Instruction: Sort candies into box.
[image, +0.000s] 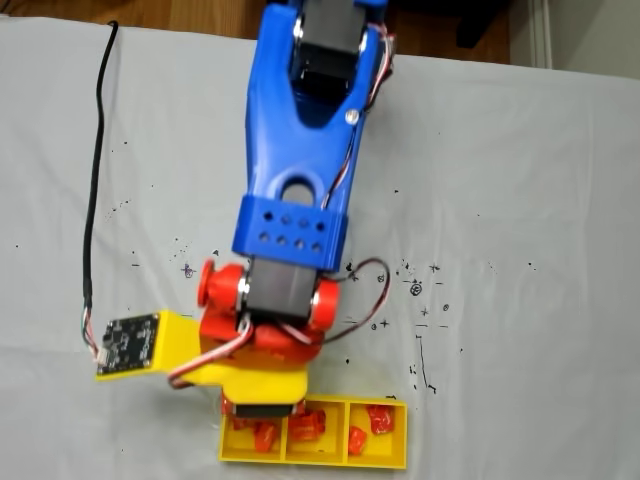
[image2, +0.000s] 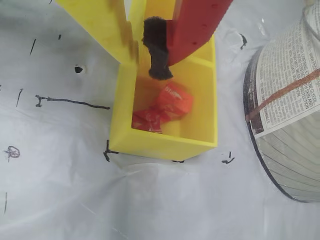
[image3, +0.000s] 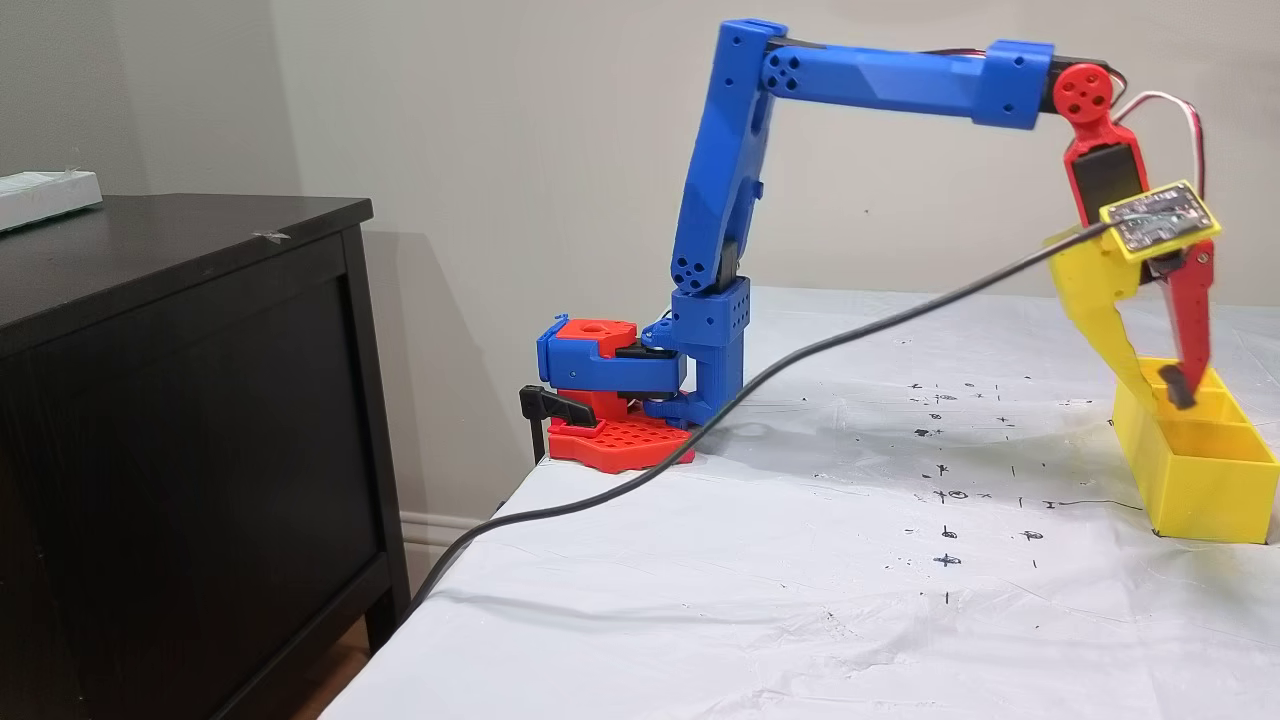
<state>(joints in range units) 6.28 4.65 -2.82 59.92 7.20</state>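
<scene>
The tool (image2: 150, 55) is hanging over the end compartment of the box (image2: 165, 142), its yellow finger and its red finger with the black pad standing a little apart and holding nothing, as far as the wrist view shows. Below it two candies (image2: 162, 111) are lying in that compartment, a red one touching an orange one, both tilted against the floor. In a fixed view from above, the box (image: 314, 458) is sitting at the near edge of the white surface (image: 520, 200) with its long axis running left to right, and each of the three compartments seems to be holding a pair of candies (image: 368, 428), though the arm is covering part of the left one, so I cannot count there with certainty. In a fixed view from the side, the tool (image3: 1160, 385) is reaching down just inside the box rim (image3: 1205, 480). The drop looks finished, so the job now is a clean exit: lifting straight up along the box wall, keeping the fingers parted so the pad is not snagging a wrapper, and clearing the rim before swinging sideways, since a sideways pull could drag the light box along the surface.
</scene>
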